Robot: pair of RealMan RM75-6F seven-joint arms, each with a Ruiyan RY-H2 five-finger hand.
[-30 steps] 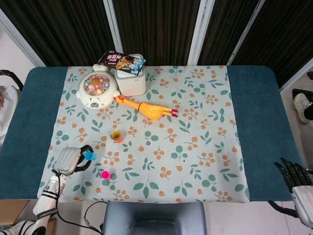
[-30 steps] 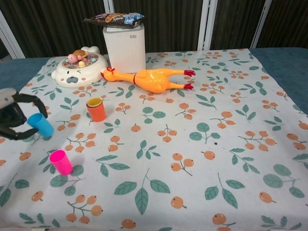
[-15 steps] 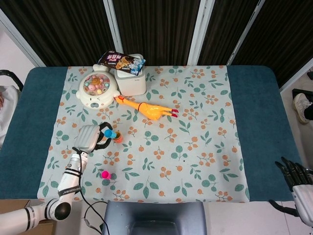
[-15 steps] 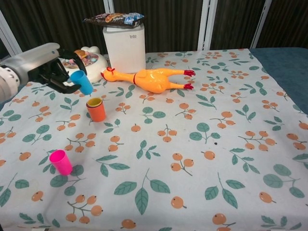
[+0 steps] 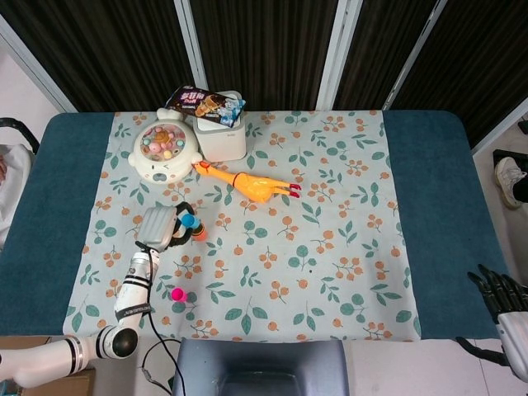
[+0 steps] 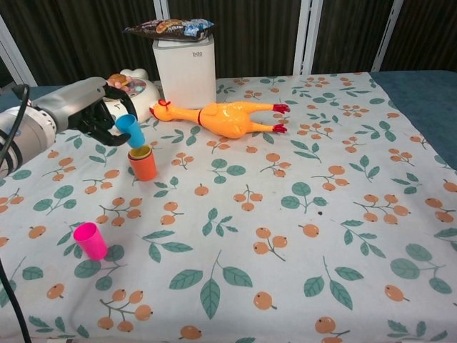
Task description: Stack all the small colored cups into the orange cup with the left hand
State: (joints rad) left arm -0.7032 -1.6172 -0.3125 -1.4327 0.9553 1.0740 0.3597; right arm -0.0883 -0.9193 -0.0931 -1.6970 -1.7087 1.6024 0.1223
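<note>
Your left hand (image 6: 93,114) is gripping the blue cup (image 6: 130,130), holding it tilted just above the orange cup (image 6: 142,163). The pink cup (image 6: 90,240) is standing nearer you. Your right hand (image 5: 505,299) is hanging off-table, fingers apart.

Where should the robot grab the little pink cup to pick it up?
Probably around its side wall. The pink cup stands upright on the tablecloth, mouth up, with nothing touching it. Its round wall suits fingers on opposite sides. The left hand could come from above or from the robot's left, once it lets go of the blue cup.
</note>
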